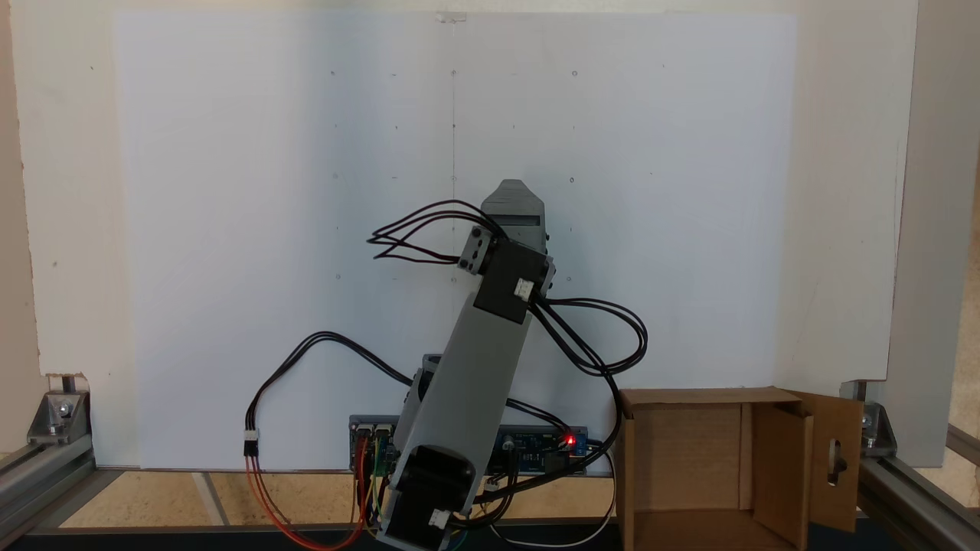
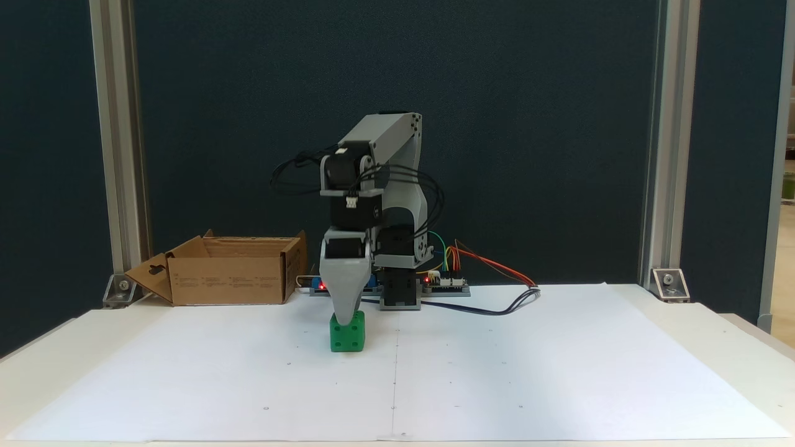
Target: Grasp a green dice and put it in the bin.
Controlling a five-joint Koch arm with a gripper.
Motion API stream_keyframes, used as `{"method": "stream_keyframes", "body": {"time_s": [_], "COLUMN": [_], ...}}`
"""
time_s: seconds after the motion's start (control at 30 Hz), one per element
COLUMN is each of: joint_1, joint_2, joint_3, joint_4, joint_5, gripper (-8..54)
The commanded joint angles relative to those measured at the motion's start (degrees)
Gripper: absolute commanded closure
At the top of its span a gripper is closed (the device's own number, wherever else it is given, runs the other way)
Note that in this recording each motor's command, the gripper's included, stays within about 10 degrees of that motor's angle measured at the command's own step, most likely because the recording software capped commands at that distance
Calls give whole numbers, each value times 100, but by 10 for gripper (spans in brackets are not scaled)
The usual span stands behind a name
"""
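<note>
step: grasp, your gripper (image 2: 345, 316) is down on the green dice (image 2: 348, 333)
grip: can't tell, only one jaw shows
dice: right at the tip, on the paper
next: confirm hold, lift, swing to the bin (image 2: 230, 279)

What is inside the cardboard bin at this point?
Bare cardboard walls and floor show inside the bin in a fixed view from above; no dice lies there. The green dice sits on the white paper under the tool. The bin's near floor is cropped.
</note>
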Motion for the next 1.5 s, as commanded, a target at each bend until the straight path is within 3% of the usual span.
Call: {"method": "stream_keyframes", "body": {"time_s": [0.0, 1.0, 1.43, 1.47], "joint_1": [0, -35, 9, 9], "joint_2": [-9, -659, -677, -677], "joint_3": [-88, 290, 334, 343], "joint_4": [-18, -879, -993, -993], "joint_5": [431, 554, 554, 554], "gripper": [15, 43, 69, 92]}}
